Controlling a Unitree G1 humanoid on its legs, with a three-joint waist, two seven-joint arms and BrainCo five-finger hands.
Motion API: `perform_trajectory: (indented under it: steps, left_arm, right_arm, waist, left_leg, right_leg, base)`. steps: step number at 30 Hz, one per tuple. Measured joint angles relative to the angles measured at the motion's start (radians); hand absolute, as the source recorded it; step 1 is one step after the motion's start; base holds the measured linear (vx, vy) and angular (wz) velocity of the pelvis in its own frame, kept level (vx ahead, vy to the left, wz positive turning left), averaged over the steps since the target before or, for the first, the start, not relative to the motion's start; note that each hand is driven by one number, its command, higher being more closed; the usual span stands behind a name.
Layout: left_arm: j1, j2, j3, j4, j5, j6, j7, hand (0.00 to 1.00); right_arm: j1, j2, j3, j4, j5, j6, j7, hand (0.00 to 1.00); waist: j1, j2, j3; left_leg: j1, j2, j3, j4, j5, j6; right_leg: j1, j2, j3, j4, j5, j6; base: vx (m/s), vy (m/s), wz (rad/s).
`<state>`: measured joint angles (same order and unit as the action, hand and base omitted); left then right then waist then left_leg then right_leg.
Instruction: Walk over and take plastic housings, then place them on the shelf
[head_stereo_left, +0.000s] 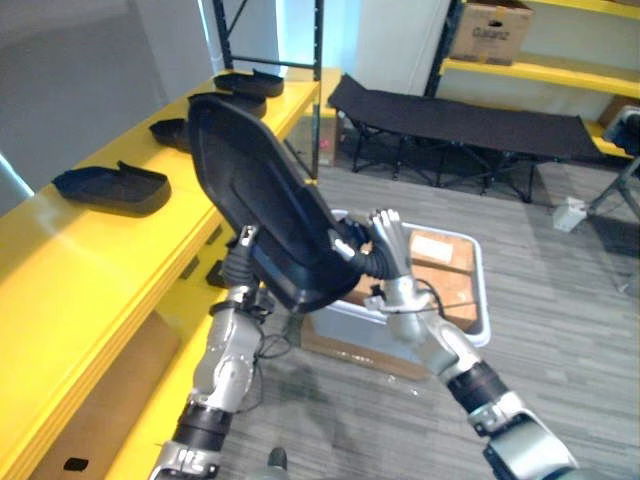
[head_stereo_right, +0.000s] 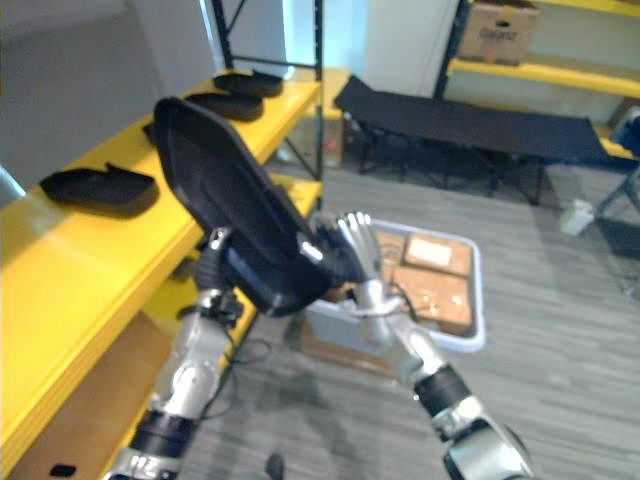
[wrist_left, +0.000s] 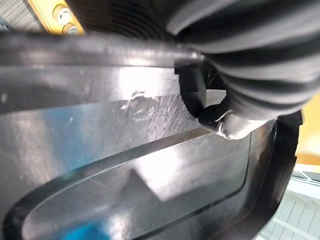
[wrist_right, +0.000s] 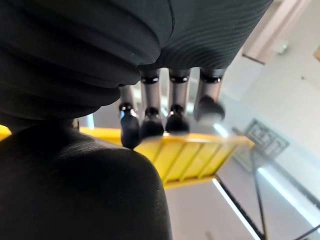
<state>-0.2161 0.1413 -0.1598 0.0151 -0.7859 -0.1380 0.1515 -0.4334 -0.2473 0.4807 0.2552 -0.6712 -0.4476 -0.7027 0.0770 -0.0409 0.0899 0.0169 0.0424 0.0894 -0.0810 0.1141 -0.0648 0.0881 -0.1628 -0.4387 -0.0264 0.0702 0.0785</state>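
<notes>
Black plastic housing (head_stereo_left: 265, 190) is up in the air, tilted, near the front edge of the yellow shelf (head_stereo_left: 60, 260). The right robot hand (head_stereo_left: 388, 240) presses on its lower side with bent, mostly closed fingers. The left robot hand (head_stereo_left: 243, 262) is at its other side, partly hidden, but closed on the housing. More housings (head_stereo_left: 112, 187) lie on the shelf.

Folding cot (head_stereo_left: 470, 122) behind a white bin (head_stereo_left: 484, 285); cardboard box (head_stereo_left: 490, 30) higher.
</notes>
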Motion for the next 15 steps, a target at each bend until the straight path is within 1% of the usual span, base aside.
perform_trajectory:
  steps: [1, 2, 3, 4, 7, 9, 10, 11, 12, 13, 14, 15]
  left_arm:
    - [0.0, -0.001, 0.001, -0.008, 0.007, -0.008, 0.0, 1.0]
    - [0.0, -0.002, 0.001, -0.017, 0.044, -0.029, 0.005, 1.0]
    - [0.0, -0.003, 0.001, -0.024, 0.061, -0.032, 0.011, 1.0]
    - [0.0, -0.003, 0.001, -0.041, 0.107, -0.035, 0.031, 1.0]
    - [0.0, -0.004, 0.0, -0.066, 0.188, -0.036, 0.07, 1.0]
    - [0.0, -0.012, 0.001, -0.088, 0.295, -0.036, 0.125, 1.0]
    - [-0.001, -0.017, 0.0, -0.093, 0.326, -0.039, 0.143, 1.0]
    - [-0.001, -0.032, 0.001, -0.094, 0.378, -0.051, 0.169, 1.0]
    - [-0.001, -0.038, 0.0, -0.094, 0.403, -0.058, 0.184, 1.0]
    - [-0.001, -0.047, 0.001, -0.094, 0.446, -0.075, 0.211, 1.0]
    - [-0.002, -0.054, 0.0, -0.096, 0.5, -0.088, 0.246, 1.0]
    - [-0.002, -0.059, 0.001, -0.096, 0.529, -0.097, 0.266, 1.0]
  right_arm:
    - [0.0, 0.005, 0.01, 0.0, 0.005, -0.01, 0.0, 0.0]
    - [0.004, 0.008, 0.013, 0.0, 0.026, -0.014, 0.0, 0.0]
    - [0.006, 0.008, 0.015, 0.0, 0.032, -0.014, 0.0, 0.0]
    - [0.014, 0.008, 0.015, 0.0, 0.041, -0.014, 0.0, 0.0]
    - [0.026, 0.009, 0.019, 0.006, 0.07, -0.012, 0.001, 0.0]
    - [0.026, 0.014, 0.022, 0.028, 0.095, -0.008, 0.003, 0.0]
    - [0.026, 0.017, 0.023, 0.037, 0.112, -0.007, 0.006, 0.0]
    - [0.027, 0.019, 0.026, 0.052, 0.133, -0.005, 0.011, 0.0]
    - [0.027, 0.02, 0.028, 0.056, 0.149, -0.005, 0.016, 0.0]
    - [0.027, 0.024, 0.029, 0.064, 0.175, -0.005, 0.033, 0.0]
    - [0.027, 0.027, 0.03, 0.069, 0.223, -0.005, 0.062, 0.0]
    - [0.027, 0.028, 0.03, 0.069, 0.248, -0.005, 0.076, 0.0]
  waist:
    - [-0.006, 0.0, 0.0]
    - [-0.008, 0.001, -0.001]
    - [-0.009, 0.001, -0.001]
    - [-0.009, 0.001, -0.001]
    - [-0.01, 0.001, -0.001]
    - [-0.009, 0.001, -0.001]
    - [-0.009, 0.001, -0.001]
    - [-0.008, 0.001, -0.001]
    - [-0.008, 0.001, -0.001]
    - [-0.008, 0.001, -0.001]
    - [-0.009, 0.002, -0.001]
    - [-0.009, 0.002, -0.001]
  left_leg:
    - [0.0, 0.0, 0.0, 0.0, 0.0, 0.0]
    - [0.0, -0.001, 0.0, 0.0, 0.0, 0.0]
    - [0.0, -0.002, 0.0, 0.0, 0.0, 0.0]
    - [0.0, -0.004, 0.0, 0.0, 0.0, 0.0]
    - [0.0, -0.007, 0.0, 0.0, 0.0, 0.0]
    - [0.0, -0.008, 0.0, 0.0, 0.001, 0.001]
    - [0.0, -0.008, 0.0, 0.0, 0.001, 0.002]
    - [0.0, -0.009, 0.0, 0.0, 0.002, 0.003]
    - [0.0, -0.009, 0.0, 0.0, 0.002, 0.003]
    - [0.0, -0.009, -0.001, 0.0, 0.003, 0.004]
    - [0.0, -0.009, -0.001, 0.0, 0.003, 0.004]
    - [0.0, -0.009, -0.001, 0.0, 0.003, 0.005]
  right_leg:
    - [0.0, -0.002, 0.0, 0.0, 0.0, 0.0]
    - [-0.001, -0.005, 0.0, 0.002, -0.001, 0.001]
    - [-0.001, -0.006, 0.0, 0.002, -0.001, 0.001]
    - [-0.002, -0.008, 0.0, 0.004, -0.001, 0.001]
    - [-0.006, -0.012, 0.0, 0.007, -0.001, 0.002]
    - [-0.008, -0.014, 0.0, 0.01, -0.001, 0.002]
    - [-0.008, -0.014, 0.0, 0.01, -0.001, 0.002]
    - [-0.008, -0.015, 0.0, 0.011, -0.001, 0.002]
    - [-0.008, -0.015, 0.0, 0.011, -0.001, 0.002]
    - [-0.008, -0.015, -0.001, 0.011, -0.001, 0.002]
    - [-0.008, -0.015, 0.0, 0.012, -0.001, 0.002]
    - [-0.008, -0.015, 0.0, 0.012, -0.001, 0.002]
  base:
    - [0.0, 0.0, 0.0]
    - [0.0, 0.0, 0.0]
    - [0.0, 0.0, 0.0]
    - [0.0, 0.0, 0.0]
    - [0.0, 0.0, 0.0]
    - [0.0, 0.0, 0.0]
    - [0.0, 0.0, 0.0]
    - [0.0, 0.0, 0.0]
    - [0.0, 0.0, 0.0]
    - [0.0, 0.0, 0.0]
    - [0.0, 0.0, 0.0]
    - [0.0, 0.0, 0.0]
